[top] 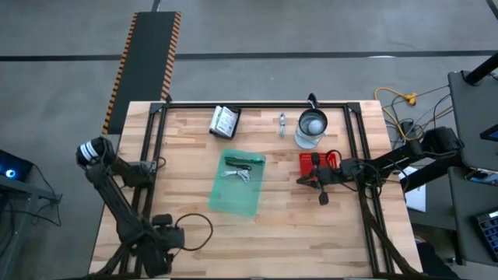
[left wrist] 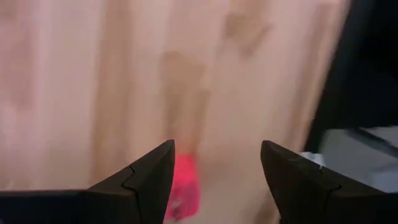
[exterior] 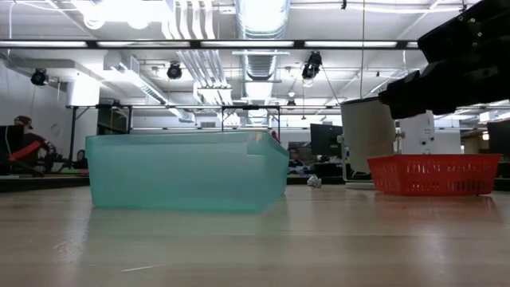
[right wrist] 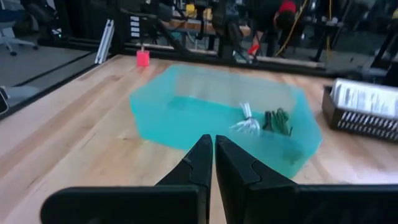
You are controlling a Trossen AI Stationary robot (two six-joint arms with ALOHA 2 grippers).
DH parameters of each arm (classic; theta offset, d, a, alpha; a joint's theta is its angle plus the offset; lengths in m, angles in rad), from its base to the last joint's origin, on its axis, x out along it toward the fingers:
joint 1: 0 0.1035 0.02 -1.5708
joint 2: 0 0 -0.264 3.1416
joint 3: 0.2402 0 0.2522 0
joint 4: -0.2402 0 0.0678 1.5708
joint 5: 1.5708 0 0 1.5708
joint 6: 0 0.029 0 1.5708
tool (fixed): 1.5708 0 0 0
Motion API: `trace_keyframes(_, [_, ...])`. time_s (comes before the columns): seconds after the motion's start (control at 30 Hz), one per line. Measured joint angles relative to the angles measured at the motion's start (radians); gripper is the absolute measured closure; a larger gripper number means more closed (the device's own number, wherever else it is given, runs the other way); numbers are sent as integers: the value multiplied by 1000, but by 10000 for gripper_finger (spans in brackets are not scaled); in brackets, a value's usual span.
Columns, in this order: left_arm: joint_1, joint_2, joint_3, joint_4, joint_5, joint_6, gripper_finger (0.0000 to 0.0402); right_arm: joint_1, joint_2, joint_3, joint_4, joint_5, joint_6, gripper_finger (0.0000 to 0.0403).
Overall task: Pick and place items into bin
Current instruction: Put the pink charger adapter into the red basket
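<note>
Your right claw (top: 322, 196) sits right of centre in the overhead picture, just below the red basket (top: 317, 164), with its fingers pressed together and nothing between them. If you drive it down onto an item like that, it will shove the thing across the bench (top: 194, 155) rather than take it, so open it before you descend. It also hangs close to the basket and not far from the glass jug (top: 311, 129); a careless swing toward the top of the frame could clip either one.

Your left claw (left wrist: 217, 180) is moving at the lower left of the overhead picture, fingers spread and holding nothing. Its wrist camera shows a pink bit (left wrist: 182, 190) on the bench beside one finger; closing there may only nudge it aside.

The teal bin (top: 239, 183) stands at the centre and already holds a white coiled cable (top: 240, 174) and a bundled green cable, with a black one beside it. Its walls look light, so a low approach could push the whole bin along.

Two white packets (top: 224, 121) lie in a dark tray at top centre, and a silver piece (top: 282, 122) just left of the jug. The packets carry dark print, but you cannot read it from here; no brand shows anywhere.
</note>
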Motion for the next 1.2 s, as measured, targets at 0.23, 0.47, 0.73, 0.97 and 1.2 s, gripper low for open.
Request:
trace_keyframes(0.23, [-31, 101, 105, -160, 21, -109, 181, 0, 0, 0, 38, 0, -76, 394])
trace_keyframes(0.47, [-43, 125, 100, -184, 102, -178, 181, 0, 0, 0, 39, 0, -79, 394])
trace_keyframes(0.73, [-53, 128, 83, -212, 103, -194, 181, 0, 0, 0, 38, 0, -80, 394])
trace_keyframes(0.97, [-74, 162, 80, -205, 105, -189, 181, 0, 0, 0, 38, 0, -80, 394])
trace_keyframes(1.2, [-92, 203, 76, -204, 106, -141, 181, 0, 0, 0, 38, 0, -80, 394])
